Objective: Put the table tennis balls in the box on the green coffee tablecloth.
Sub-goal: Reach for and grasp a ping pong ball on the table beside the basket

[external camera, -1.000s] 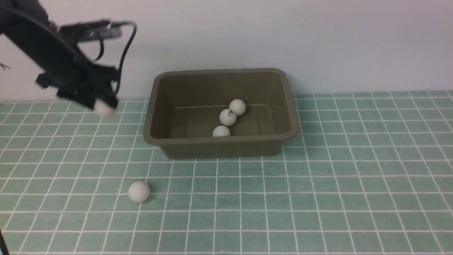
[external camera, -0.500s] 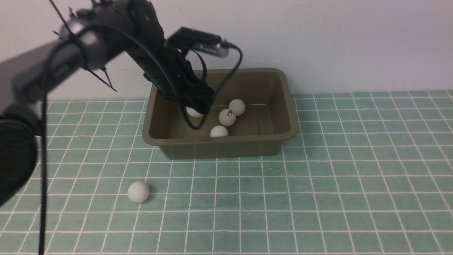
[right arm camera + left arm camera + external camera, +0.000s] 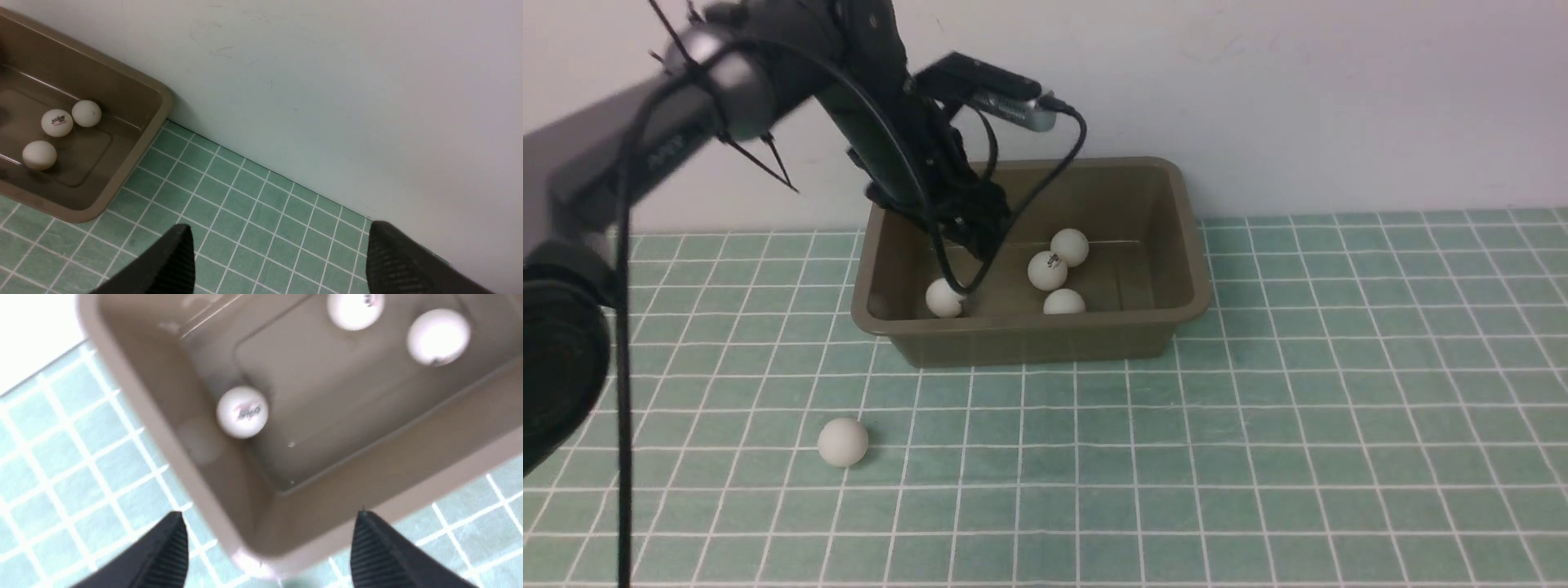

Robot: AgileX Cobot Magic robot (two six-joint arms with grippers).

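Box (image 3: 1029, 343), long axis left-right, mouth up, left tool (image 3: 268, 516) apart, right tool (image 3: 280, 226) apart

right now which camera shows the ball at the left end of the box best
Left wrist view: the ball is large, unblocked, logo visible, beside the box wall. Front view shows it small, a cable at its edge. Right wrist view misses it.

4 balls (image 3: 1047, 270) in box (image 3: 1186, 253); lone ball (image 3: 842, 442) front-left.
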